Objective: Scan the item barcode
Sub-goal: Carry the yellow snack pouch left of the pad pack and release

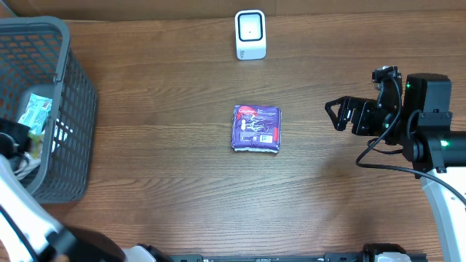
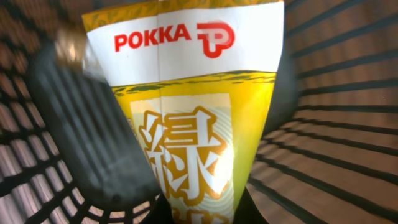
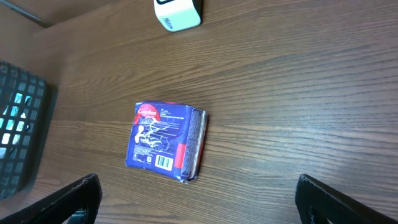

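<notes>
Overhead first: a wooden table point(image 1: 167, 196) is seen, with a grey mesh basket point(image 1: 73, 109) at its left edge. The left arm point(image 1: 18, 196) is reached into that basket from the lower left corner, and its tip is lost among the contents, so no grip can be judged from up here. A green and white packet point(image 1: 36, 110) is glimpsed inside the basket. At mid-table a purple packet point(image 1: 256, 129) is laid flat, well apart from the basket. A white scanner point(image 1: 250, 34) is stood at the far edge, beyond the packet. On the right, the right gripper point(image 1: 342, 114) is held above the wood with its fingers spread wide and nothing between them.

Over to the left wrist: the view is filled by a yellow Pokka pack point(image 2: 199, 124), with red lettering on a white band and a large white character below. The left gripper point(image 2: 180, 50) is clamped on it, one dark finger point(image 2: 87, 137) pressed on the left side and the other edging out behind the right side. Basket mesh is seen all around.

Now the right wrist: the purple packet is viewed lying flat on the table, with a barcode point(image 3: 163, 162) facing up near its lower edge. The two fingertips point(image 3: 78, 199) are set far apart at the bottom corners, clear of the packet. The scanner is caught at the top edge and the basket at the left.
</notes>
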Robot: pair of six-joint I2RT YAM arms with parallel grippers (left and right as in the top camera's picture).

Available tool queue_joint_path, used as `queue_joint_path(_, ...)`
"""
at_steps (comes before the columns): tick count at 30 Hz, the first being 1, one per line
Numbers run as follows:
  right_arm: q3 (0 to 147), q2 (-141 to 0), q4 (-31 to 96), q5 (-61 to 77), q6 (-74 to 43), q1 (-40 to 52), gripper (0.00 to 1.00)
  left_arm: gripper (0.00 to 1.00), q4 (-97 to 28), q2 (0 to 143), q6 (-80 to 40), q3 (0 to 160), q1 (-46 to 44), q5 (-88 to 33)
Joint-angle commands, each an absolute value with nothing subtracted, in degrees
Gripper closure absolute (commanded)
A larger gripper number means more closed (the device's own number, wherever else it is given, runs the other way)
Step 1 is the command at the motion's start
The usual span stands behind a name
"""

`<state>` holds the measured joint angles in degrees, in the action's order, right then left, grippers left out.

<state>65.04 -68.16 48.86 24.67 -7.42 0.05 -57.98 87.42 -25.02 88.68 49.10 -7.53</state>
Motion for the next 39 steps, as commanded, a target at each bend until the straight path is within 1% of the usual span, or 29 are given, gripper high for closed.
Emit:
queue_joint_path(1,65.95,-68.29,48.51,24.93,-7.01,0.27,0.00,0.96,-59.35,78.56,-20.64,94.24,48.58,-12.58)
queue_joint_path(4,65.95,-68.27,48.47,24.93,-7.01,0.27,0.00,0.96,-58.43,72.71,-18.04,94.67,47.05,-19.57)
queue_joint_path(6,65.95,-68.29,48.42,24.93,-7.01,0.27,0.00,0.96,-57.82,69.89,-14.83,94.67,44.58,-23.51)
queue_joint_path(8,65.95,-68.29,48.36,24.95,-7.01,0.27,0.00,0.96,-58.19,67.81,-11.18,94.67,40.12,-25.12)
queue_joint_path(9,65.95,-68.29,48.38,24.95,-7.01,0.27,0.00,0.96,-59.44,67.16,-8.08,94.65,34.85,-25.06)
queue_joint_path(11,65.95,-68.29,48.38,24.95,-7.01,0.27,0.00,0.96,-61.49,67.81,-4.86,94.43,27.75,-24.93)
queue_joint_path(14,65.95,-68.29,48.40,24.95,-7.03,0.27,0.00,0.96,-63.40,70.65,-3.79,92.99,17.67,-22.85)
queue_joint_path(15,65.95,-68.29,48.45,24.95,-7.03,0.27,0.00,0.96,-63.53,71.44,-3.81,92.49,15.79,-21.96)
queue_joint_path(16,65.95,-68.29,48.58,24.95,-7.03,0.27,0.00,0.96,-63.40,74.11,-4.16,90.74,10.68,-19.99)
queue_joint_path(19,65.95,-68.29,48.82,24.95,-7.03,0.27,0.00,0.96,-63.16,80.44,-6.72,88.14,3.62,-18.39)
queue_joint_path(20,65.95,-68.29,49.08,24.95,-7.01,0.27,0.00,0.96,-62.96,85.45,-6.85,86.98,-0.27,-18.39)
queue_joint_path(23,65.95,-68.29,49.41,24.93,-7.01,0.27,0.00,0.96,-62.67,95.18,-6.85,86.67,-5.91,-16.91)
queue_joint_path(29,65.95,-68.29,49.45,24.93,-7.01,0.27,0.00,0.96,-58.94,112.42,-9.28,86.67,-12.64,-16.99)
queue_joint_path(34,65.95,-68.27,49.45,24.47,-7.01,0.27,0.00,0.96,-57.80,121.19,-9.28,86.67,-15.18,-16.97)
queue_joint_path(35,65.95,-68.29,49.47,24.18,-7.01,0.27,0.00,0.94,-57.84,122.23,-9.32,86.67,-15.42,-16.97)
queue_joint_path(36,65.95,-68.29,49.45,24.03,-7.01,0.27,0.00,0.87,-58.08,122.65,-9.45,86.67,-15.46,-16.97)
queue_joint_path(39,65.95,-68.29,49.39,24.03,-7.01,0.27,0.00,0.57,-58.72,122.80,-9.41,87.15,-15.44,-16.97)
